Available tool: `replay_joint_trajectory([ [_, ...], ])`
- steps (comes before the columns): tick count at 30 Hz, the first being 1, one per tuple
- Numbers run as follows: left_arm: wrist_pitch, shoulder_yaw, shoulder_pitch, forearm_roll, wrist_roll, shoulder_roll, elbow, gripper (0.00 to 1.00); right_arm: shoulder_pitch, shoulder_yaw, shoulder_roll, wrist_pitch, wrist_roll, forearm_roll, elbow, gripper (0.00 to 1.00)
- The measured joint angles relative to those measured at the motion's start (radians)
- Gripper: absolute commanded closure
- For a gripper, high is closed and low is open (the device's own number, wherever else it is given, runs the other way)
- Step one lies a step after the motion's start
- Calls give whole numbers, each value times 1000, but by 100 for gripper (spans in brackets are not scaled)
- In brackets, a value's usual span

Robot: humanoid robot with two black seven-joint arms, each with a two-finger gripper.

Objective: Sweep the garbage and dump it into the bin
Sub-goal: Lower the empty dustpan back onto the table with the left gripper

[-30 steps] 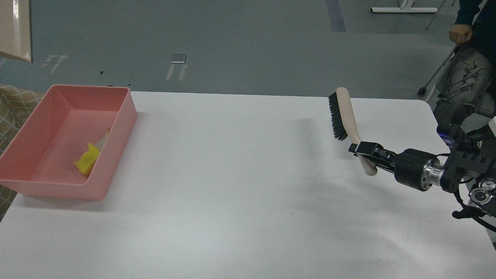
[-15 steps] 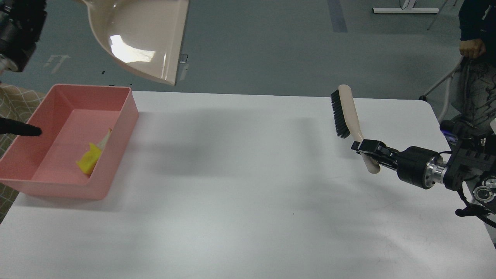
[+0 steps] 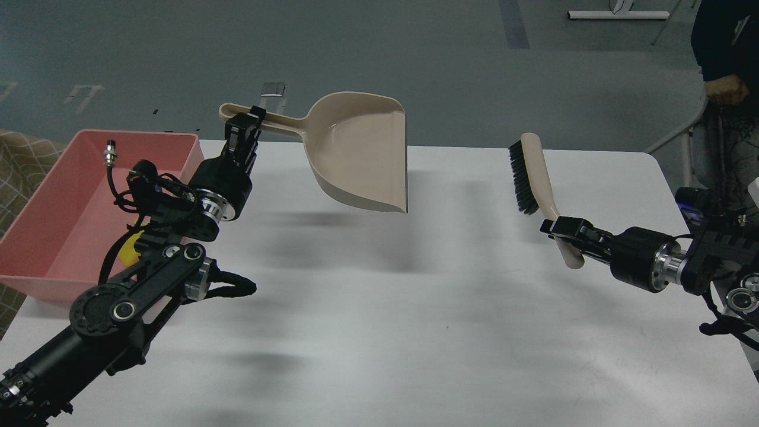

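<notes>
The pink bin [image 3: 65,196] stands at the table's left edge. A bit of the yellow sponge piece [image 3: 126,252] shows inside it behind my left arm; the whitish wedge is hidden. My left gripper [image 3: 246,121] is shut on the handle of a beige dustpan [image 3: 362,155], held in the air over the table's far middle, right of the bin. My right gripper [image 3: 560,228] is shut on the handle of a beige brush with black bristles [image 3: 528,178], raised above the table's right side.
The white table [image 3: 379,332] spans the view. A person [image 3: 726,77] stands off the far right corner. Grey floor lies beyond the table's far edge.
My left arm has swung in from the upper left, carrying the dustpan down and right, from above the bin to over the table's middle. The right arm and brush barely moved.
</notes>
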State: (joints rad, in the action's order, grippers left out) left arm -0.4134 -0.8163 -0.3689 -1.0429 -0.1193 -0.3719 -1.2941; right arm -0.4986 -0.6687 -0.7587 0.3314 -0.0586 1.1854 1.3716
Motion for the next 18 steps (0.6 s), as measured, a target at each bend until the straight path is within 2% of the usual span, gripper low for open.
replay_joint_trajectory([
  [9,-50,51,92,-71,-1,8,9,100,2,0,0,0,0,-1,0,100],
  [18,-62,50,106,-75,-8,77,102,100,2,-1,3,0,0,-1,3,100],
])
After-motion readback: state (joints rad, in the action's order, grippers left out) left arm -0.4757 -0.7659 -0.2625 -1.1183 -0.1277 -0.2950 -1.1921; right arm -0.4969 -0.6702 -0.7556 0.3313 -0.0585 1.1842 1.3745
